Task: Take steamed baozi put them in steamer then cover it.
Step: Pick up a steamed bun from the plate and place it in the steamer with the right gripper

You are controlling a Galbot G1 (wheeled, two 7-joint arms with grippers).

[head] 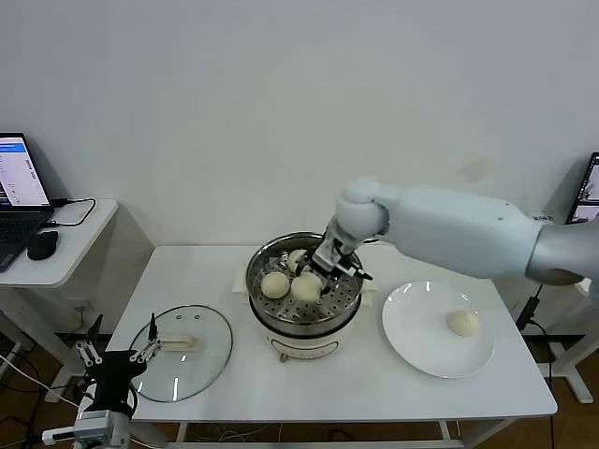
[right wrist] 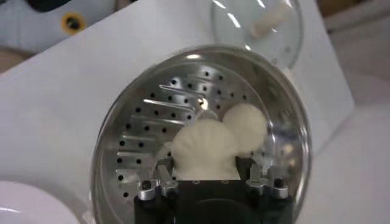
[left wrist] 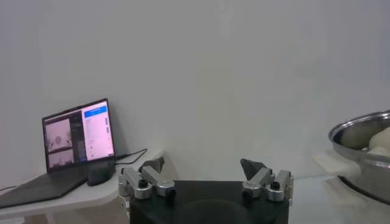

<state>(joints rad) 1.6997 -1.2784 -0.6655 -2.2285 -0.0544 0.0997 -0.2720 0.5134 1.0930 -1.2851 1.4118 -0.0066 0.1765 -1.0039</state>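
step: placing third bun in steamer | right end effector part-open around bun | we widen fully, lift straight | left end effector wide open, empty

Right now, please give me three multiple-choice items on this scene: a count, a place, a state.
1. Baozi on the white plate: A one; B two; C none.
2. The glass lid lies: A on the table, left of the steamer; B on the white plate; C on the floor.
3. The left gripper is: A shut on the lid; B open, empty; C shut on a baozi.
Answers: A, a single one lies there; A, it lies flat beside the steamer; B, its fingers stand wide apart.
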